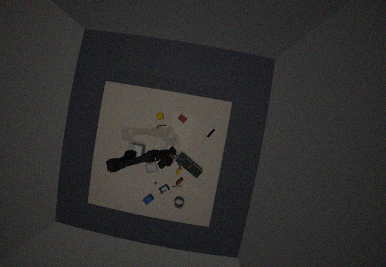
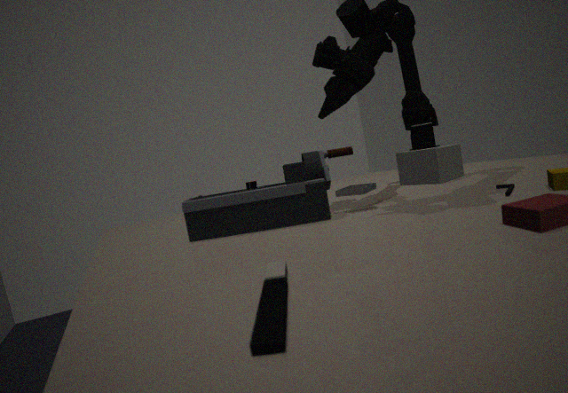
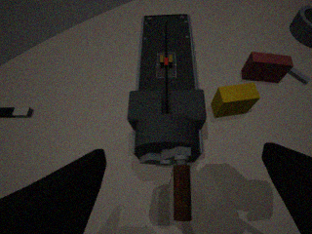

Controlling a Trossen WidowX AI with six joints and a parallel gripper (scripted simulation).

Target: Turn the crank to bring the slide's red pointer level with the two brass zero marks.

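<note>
The dark grey machine [image 1: 195, 169] [image 2: 256, 219] [image 3: 150, 73] lies along the wrist view, its crank end nearest me. The red pointer [image 3: 166, 61] sits in the small window between the two brass marks, the left mark [image 3: 162, 58] and the right mark [image 3: 171, 58]. It looks slightly nearer the crank end than they are; the exact offset is too small to tell. The crank's brown handle [image 2: 340, 152] [image 3: 182, 195] sticks out toward me, high on the crank face. My gripper [image 2: 321, 115] [image 3: 183, 154] is open and empty, above the handle, which shows between the fingers in the wrist view.
A yellow block [image 1: 178, 170] [image 3: 236, 99] and a red block [image 1: 179, 181] [image 3: 265, 67] lie beside the machine. A grey ring [image 1: 175, 203] and a blue block [image 1: 148, 199] lie farther off. A black-handled tool [image 1: 210, 132] [image 2: 271, 315] lies on the machine's other side.
</note>
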